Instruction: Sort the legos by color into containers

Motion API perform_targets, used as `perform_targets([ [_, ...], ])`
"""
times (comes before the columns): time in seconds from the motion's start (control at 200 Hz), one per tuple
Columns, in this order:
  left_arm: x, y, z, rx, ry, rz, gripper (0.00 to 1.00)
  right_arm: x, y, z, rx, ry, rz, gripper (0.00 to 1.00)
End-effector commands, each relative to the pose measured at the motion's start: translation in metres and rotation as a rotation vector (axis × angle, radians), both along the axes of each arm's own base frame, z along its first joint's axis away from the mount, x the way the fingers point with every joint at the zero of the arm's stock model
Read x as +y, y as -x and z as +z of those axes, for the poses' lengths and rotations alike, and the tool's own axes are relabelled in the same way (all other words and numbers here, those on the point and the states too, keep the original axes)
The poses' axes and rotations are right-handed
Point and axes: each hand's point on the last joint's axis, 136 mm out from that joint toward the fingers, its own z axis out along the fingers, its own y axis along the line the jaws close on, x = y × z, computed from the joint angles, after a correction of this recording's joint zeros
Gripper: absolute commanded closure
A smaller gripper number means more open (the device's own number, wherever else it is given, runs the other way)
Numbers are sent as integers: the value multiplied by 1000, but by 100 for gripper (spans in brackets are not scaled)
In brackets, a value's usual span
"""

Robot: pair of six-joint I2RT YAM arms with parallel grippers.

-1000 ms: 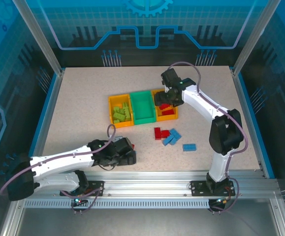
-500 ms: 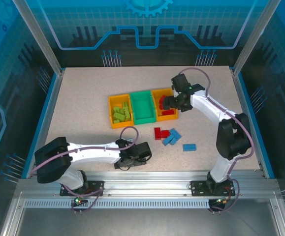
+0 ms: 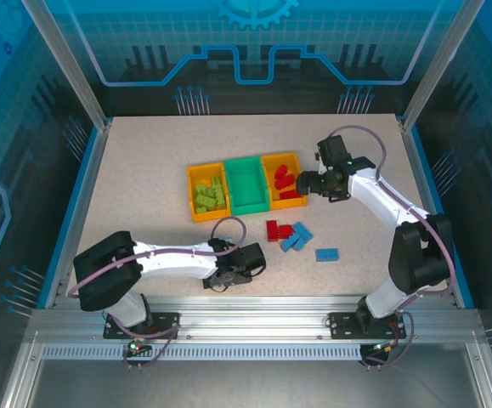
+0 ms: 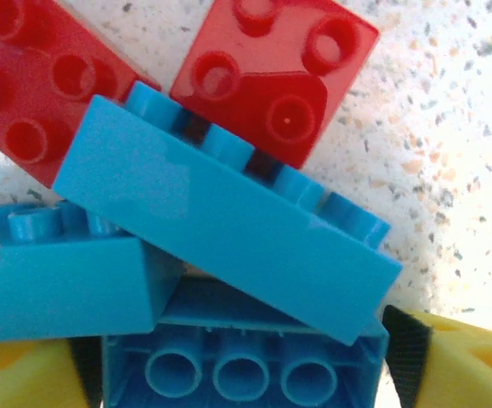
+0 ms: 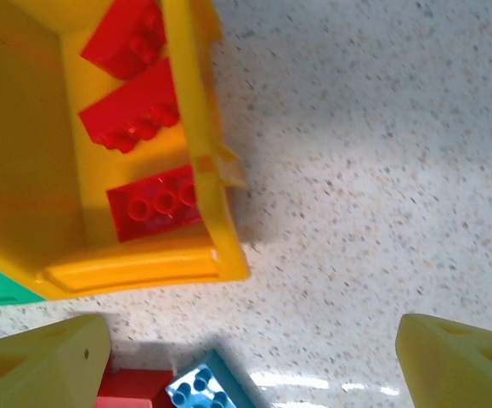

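Bright, even light — close wrist views soft.

The speckled beige table (image 3: pixel 144 170) carries the row of three joined containers (image 3: pixel 246 189) near its middle. Just in front of the row's right end, two red bricks (image 3: pixel 277 229) lie side by side, beside a small cluster of blue bricks (image 3: pixel 297 237) to their right. A single blue brick (image 3: pixel 326 254) lies apart, farther forward and right of the row.
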Motion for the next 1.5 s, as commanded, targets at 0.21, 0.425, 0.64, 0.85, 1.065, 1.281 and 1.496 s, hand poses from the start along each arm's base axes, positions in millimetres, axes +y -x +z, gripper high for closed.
perform_targets([
  [0.21, 2, -4, -6, -14, 6, -31, 41, -7, 20, -4, 20, -45, 5, 13],
  [0.425, -31, -12, 18, -47, 43, -112, 48, 27, 44, -18, 64, -53, 73, 15],
  [0.64, -51, -35, 69, -142, 92, -188, 48, 43, 63, -32, 81, -66, 77, 15],
  [0.85, -48, -89, 129, -267, 131, -227, 48, 39, 68, -36, 89, -53, 64, 15],
  [1.065, -38, -179, 166, -354, 150, -234, 48, 45, 72, -35, 79, -80, 72, 16],
  [1.281, -36, -250, 151, -296, 191, -226, 49, 75, 81, -27, 67, -40, 153, 17],
  [1.496, -29, -284, 123, -253, 198, -204, 47, 106, 89, -23, 73, 14, 214, 18],
])
